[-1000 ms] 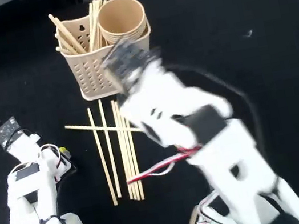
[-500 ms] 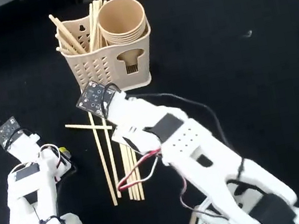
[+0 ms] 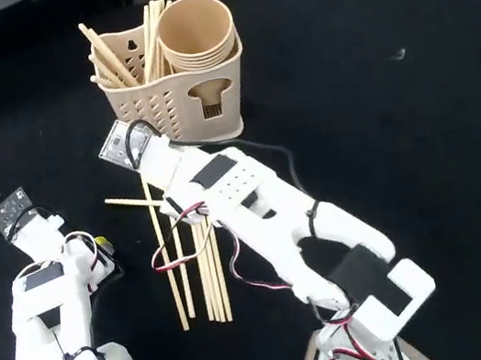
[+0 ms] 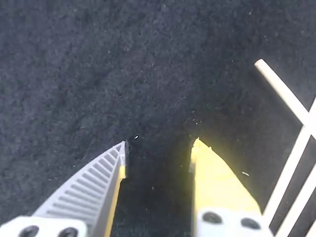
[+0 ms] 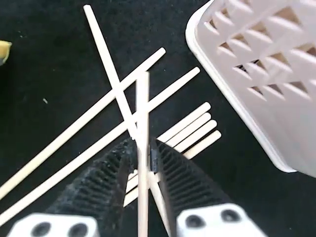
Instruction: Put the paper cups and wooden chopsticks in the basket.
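High view: a black, cloth-covered worktop [image 3: 423,157] carries a beige perforated plastic basket [image 3: 174,108] near its far edge. A stack of tan paper cups [image 3: 196,31] already sits in one half of it, and several pale wooden chopsticks [image 3: 112,58] stand leaning in the other half. Just in front of the basket, a loose bundle of wooden chopsticks [image 3: 208,270] lies on the worktop, most side by side and one crossing them. The white right arm [image 3: 265,213] stretches over this bundle, its wrist close beside the basket. The white left arm [image 3: 45,289] sits apart at the left.

Left wrist view: the left hand [image 4: 158,148] hangs just over bare worktop, its two fingers moderately apart with nothing between them.

Right wrist view: the right hand [image 5: 143,145] is pinched narrow onto a single chopstick [image 5: 142,103]. That stick runs straight out between the fingers and crosses two slanting sticks. More stick ends and the basket wall are close by.

The likely trouble is the crossing. Lifting could drag or flick the touching sticks and scatter the bundle. The thin, smooth stick could also swivel in so small a pinch. With the basket this near, a swinging tip might strike the wall or rim instead of dropping inside.
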Robot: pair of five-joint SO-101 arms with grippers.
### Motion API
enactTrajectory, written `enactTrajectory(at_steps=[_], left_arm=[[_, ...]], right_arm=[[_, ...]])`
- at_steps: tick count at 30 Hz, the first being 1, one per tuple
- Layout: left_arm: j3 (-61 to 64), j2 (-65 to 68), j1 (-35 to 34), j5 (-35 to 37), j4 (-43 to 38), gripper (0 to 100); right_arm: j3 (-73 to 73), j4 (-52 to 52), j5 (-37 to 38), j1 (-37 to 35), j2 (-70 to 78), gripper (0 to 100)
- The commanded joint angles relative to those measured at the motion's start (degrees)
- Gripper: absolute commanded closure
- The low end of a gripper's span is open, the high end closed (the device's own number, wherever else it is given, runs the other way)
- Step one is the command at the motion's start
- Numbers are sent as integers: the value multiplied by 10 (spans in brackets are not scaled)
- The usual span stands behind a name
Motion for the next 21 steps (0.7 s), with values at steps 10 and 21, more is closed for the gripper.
enactTrajectory(at_steps=[10, 21], left_arm=[[-5, -14, -1, -3, -9, 791], [-5, -14, -1, -3, -9, 791]], right_arm=[[-23, 50, 9, 2, 0, 828], [-34, 230, 10, -33, -29, 765]])
